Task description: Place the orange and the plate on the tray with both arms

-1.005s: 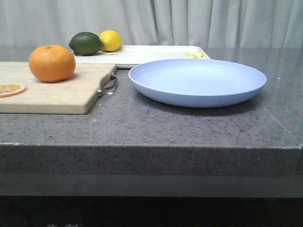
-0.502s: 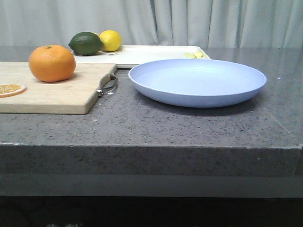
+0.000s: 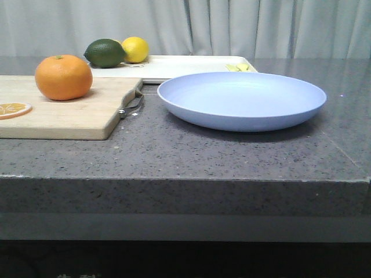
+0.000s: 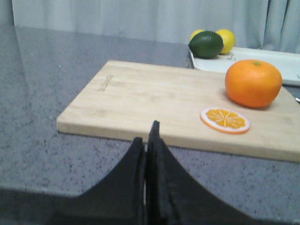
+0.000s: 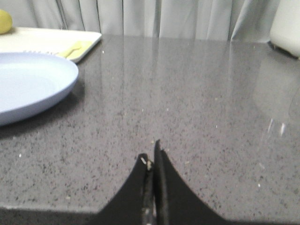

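left fingers (image 4: 146, 136) clenched | right fingers (image 5: 152, 154) clenched | grey speckled counter (image 3: 232, 153) | pale curtain (image 3: 243, 26) behind

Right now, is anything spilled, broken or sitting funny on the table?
Nothing stands out. The orange sits on the cutting board beside an orange slice, the plate lies flat on the counter, and the tray behind holds a lime and lemon.

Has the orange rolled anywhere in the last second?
No. The orange sits at the same spot on the cutting board, just as far from the board's metal handle.
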Controlling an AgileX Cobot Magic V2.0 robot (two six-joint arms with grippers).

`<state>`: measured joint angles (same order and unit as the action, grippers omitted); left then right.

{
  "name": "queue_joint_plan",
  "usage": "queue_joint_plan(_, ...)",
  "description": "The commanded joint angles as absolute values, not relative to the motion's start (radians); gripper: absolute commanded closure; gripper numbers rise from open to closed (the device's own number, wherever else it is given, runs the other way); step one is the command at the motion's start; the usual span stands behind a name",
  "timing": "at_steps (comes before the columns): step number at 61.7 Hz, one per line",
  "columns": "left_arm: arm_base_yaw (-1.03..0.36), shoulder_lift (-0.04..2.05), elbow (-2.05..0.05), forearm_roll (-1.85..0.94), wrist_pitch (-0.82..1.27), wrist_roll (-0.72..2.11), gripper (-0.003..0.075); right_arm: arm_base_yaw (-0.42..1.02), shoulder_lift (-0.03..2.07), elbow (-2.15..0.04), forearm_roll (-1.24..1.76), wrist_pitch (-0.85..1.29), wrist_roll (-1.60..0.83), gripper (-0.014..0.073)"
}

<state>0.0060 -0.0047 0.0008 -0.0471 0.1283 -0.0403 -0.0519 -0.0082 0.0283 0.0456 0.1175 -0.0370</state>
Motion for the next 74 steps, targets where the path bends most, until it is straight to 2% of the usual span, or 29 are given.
queue_joint_plan(1, 0.007, -0.023, 0.004, -0.056, -0.067, -0.051, 0.0738, -0.058, -0.032, 0.003, 0.046, 0.000, -0.045, 0.0663)
queue_joint_plan(10, 0.007, -0.021, -0.054, -0.056, -0.156, -0.051, 0.0737, -0.058, -0.024, -0.125, 0.046, 0.034, -0.045, 0.0663)
queue_joint_plan(21, 0.007, 0.109, -0.298, -0.028, 0.020, -0.051, 0.0738, -0.058, 0.144, -0.404, 0.046, 0.198, -0.045, 0.0654)
queue_joint_plan(27, 0.007, 0.289, -0.422, -0.019, 0.108, -0.049, 0.0738, -0.058, 0.306, -0.532, 0.046, 0.258, -0.045, 0.0654)
queue_joint_plan(35, 0.007, 0.466, -0.501, -0.019, 0.095, -0.047, 0.0738, -0.057, 0.469, -0.614, 0.046, 0.261, -0.045, 0.0654)
queue_joint_plan(43, 0.007, 0.551, -0.516, -0.019, 0.043, -0.047, 0.0737, -0.057, 0.553, -0.632, 0.046, 0.216, -0.045, 0.0650)
queue_joint_plan(47, 0.007, 0.565, -0.516, -0.019, 0.021, -0.047, 0.0724, -0.057, 0.565, -0.632, 0.046, 0.200, -0.045, 0.0613)
queue_joint_plan(51, 0.007, 0.569, -0.516, -0.019, 0.007, -0.047, 0.0655, -0.057, 0.565, -0.632, 0.046, 0.191, -0.045, 0.0522)
queue_joint_plan(53, 0.007, 0.569, -0.516, -0.019, 0.000, -0.047, 0.0594, -0.057, 0.565, -0.632, 0.046, 0.190, -0.045, 0.0449)
queue_joint_plan(56, 0.007, 0.571, -0.516, -0.019, 0.000, -0.047, 0.0480, -0.057, 0.565, -0.632, 0.046, 0.190, -0.045, 0.0325)
queue_joint_plan(63, 0.007, 0.573, -0.512, -0.019, 0.007, -0.047, 0.0156, -0.057, 0.565, -0.632, 0.046, 0.193, -0.045, 0.0008)
queue_joint_plan(65, 0.007, 0.573, -0.512, -0.019, 0.009, -0.047, 0.0099, -0.057, 0.565, -0.632, 0.046, 0.193, -0.045, -0.0065)
queue_joint_plan(69, 0.007, 0.573, -0.512, -0.019, 0.009, -0.047, 0.0013, -0.057, 0.565, -0.632, 0.046, 0.196, -0.045, -0.0052)
queue_joint_plan(74, 0.007, 0.573, -0.512, -0.019, 0.009, -0.047, 0.0036, -0.057, 0.565, -0.632, 0.046, 0.195, -0.045, -0.0048)
